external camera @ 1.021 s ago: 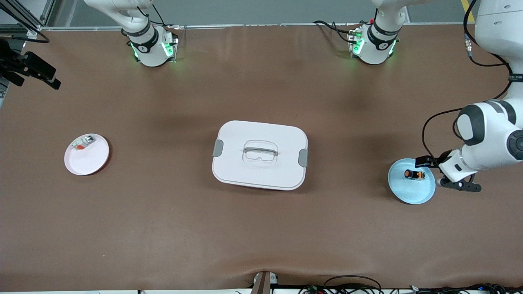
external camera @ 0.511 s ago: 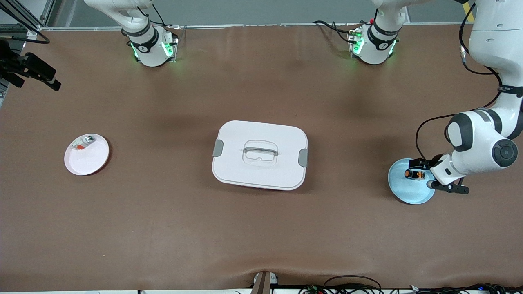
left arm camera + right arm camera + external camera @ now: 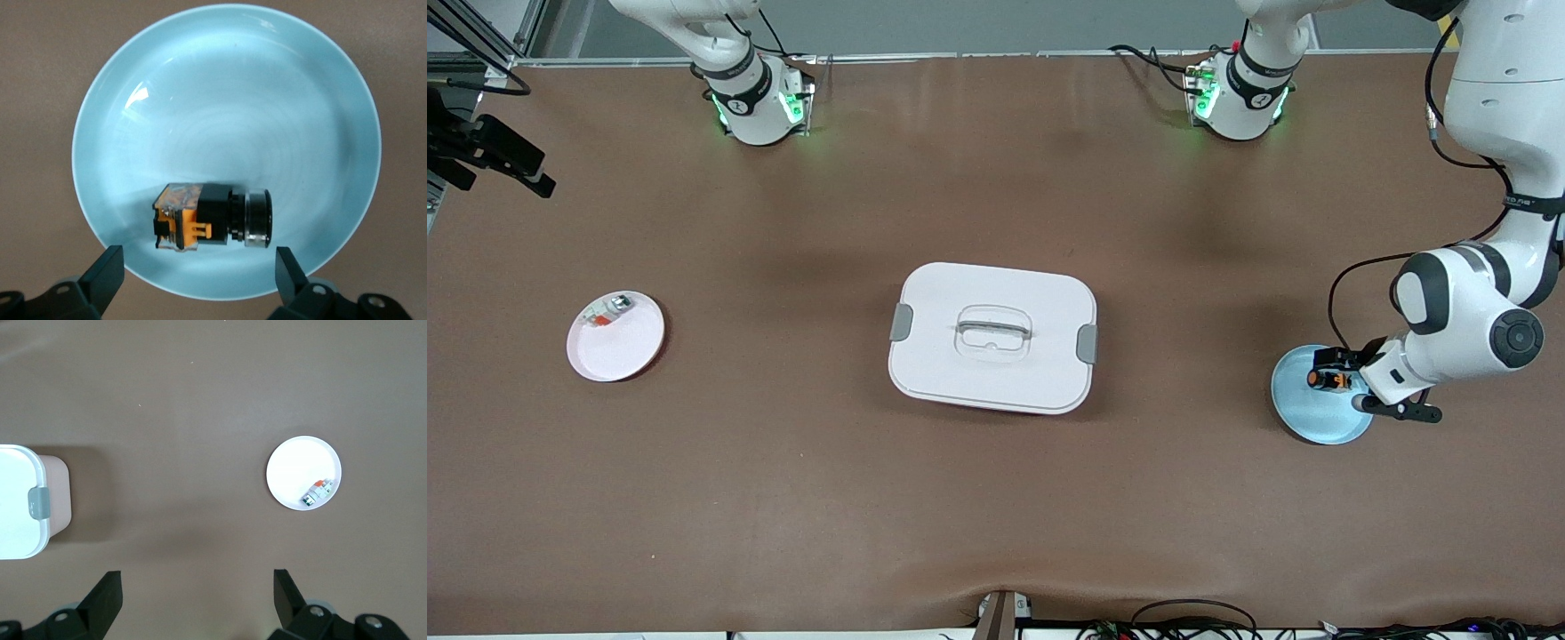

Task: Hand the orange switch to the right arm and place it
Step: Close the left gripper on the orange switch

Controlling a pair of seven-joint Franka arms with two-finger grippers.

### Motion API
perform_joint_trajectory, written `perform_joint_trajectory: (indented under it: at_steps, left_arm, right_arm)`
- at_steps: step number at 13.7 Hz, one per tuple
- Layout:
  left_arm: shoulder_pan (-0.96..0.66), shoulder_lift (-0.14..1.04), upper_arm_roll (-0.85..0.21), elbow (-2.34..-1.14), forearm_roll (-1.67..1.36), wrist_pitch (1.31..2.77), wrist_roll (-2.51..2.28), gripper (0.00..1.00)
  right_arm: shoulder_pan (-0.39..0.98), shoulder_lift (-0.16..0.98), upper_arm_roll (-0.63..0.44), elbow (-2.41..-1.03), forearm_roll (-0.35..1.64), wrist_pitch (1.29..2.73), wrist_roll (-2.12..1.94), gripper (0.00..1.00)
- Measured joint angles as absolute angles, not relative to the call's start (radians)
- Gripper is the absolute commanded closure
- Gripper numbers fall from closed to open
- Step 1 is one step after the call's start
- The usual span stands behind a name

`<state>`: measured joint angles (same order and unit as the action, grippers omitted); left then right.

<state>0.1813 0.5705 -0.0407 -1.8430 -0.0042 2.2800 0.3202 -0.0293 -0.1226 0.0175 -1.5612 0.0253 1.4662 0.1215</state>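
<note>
Left gripper (image 3: pixel 193 277) is over the blue plate (image 3: pixel 1303 418) at the left arm's end of the table, jaws wide open, nothing in them. Orange switch (image 3: pixel 213 217) lies on its side in the plate, just off the plate's middle toward the rim nearest the fingers. In the left wrist view it sits between the lines of the two fingertips (image 3: pixel 107 270), slightly ahead of them, not touching either. Its long axis runs roughly along the line from one finger to the other, orange end toward one finger, black-and-metal collar toward the other. So as it stands the jaws would close end to end on it; my read is that works only if the opening clears the full length, otherwise rotate the wrist a quarter turn and pinch across the body. The plate's raised rim is close under the fingertips and is the one thing likely to foul the descent. Left arm is clearly the nearer one. Right gripper (image 3: pixel 193 597) waits high over bare table toward the right arm's end, also open and empty; its wrist view shows the white plate (image 3: pixel 287 470) with a small white-and-silver part (image 3: pixel 316 492) in it, and a corner of the white lidded box (image 3: pixel 992 338) mid-table. Nothing stands between the left fingers and the switch.
</note>
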Motion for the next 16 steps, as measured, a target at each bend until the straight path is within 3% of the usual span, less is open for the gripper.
perform_joint_trajectory:
  at_steps: [14, 15, 16]
  left_arm:
    - [0.181, 0.622, -0.046, -1.836, -0.043, 2.356, 0.320, 0.00]
    - [0.181, 0.622, -0.046, -1.835, -0.043, 2.357, 0.320, 0.09]
    - [0.181, 0.622, -0.046, -1.835, -0.044, 2.357, 0.320, 0.26]
  right_arm:
    - [-0.028, -0.126, 0.024, -1.557, 0.010, 1.447, 0.095, 0.00]
    - [-0.027, -0.126, 0.025, -1.557, 0.009, 1.448, 0.094, 0.00]
    - [-0.025, -0.126, 0.026, -1.557, 0.009, 1.450, 0.093, 0.00]
